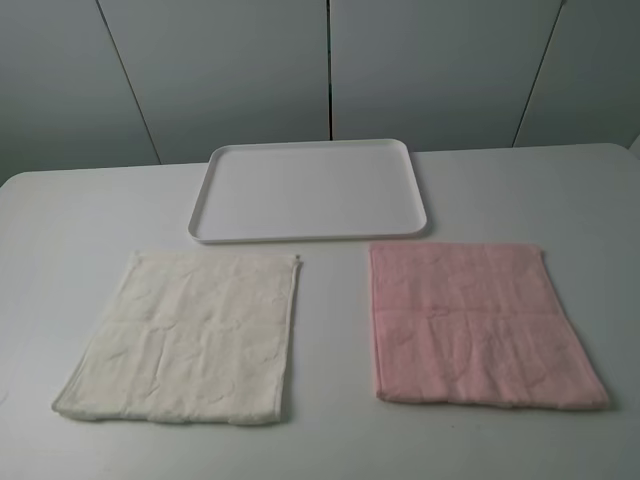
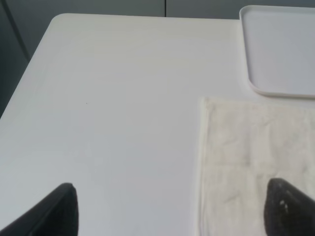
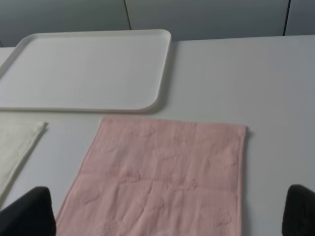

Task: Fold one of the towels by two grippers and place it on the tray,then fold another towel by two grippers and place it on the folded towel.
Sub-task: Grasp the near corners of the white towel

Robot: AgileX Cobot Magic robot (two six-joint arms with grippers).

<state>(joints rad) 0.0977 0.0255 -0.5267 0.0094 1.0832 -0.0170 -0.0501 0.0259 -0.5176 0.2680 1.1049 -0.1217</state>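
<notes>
A cream towel [image 1: 190, 335] lies flat on the white table at the front left. A pink towel [image 1: 475, 320] lies flat at the front right. An empty white tray [image 1: 310, 190] stands behind them in the middle. Neither arm shows in the exterior high view. In the left wrist view the cream towel [image 2: 256, 162] lies under one of my left gripper's dark fingertips [image 2: 290, 204]; the left gripper [image 2: 170, 211] is open and empty. In the right wrist view the right gripper [image 3: 167, 216] is open and empty over the pink towel [image 3: 167, 172], with the tray [image 3: 83, 69] beyond.
The white table [image 1: 330, 440] has rounded far corners and a bare strip between the two towels. Grey wall panels [image 1: 330, 60] stand behind it. The table's left edge [image 2: 29, 73] shows in the left wrist view.
</notes>
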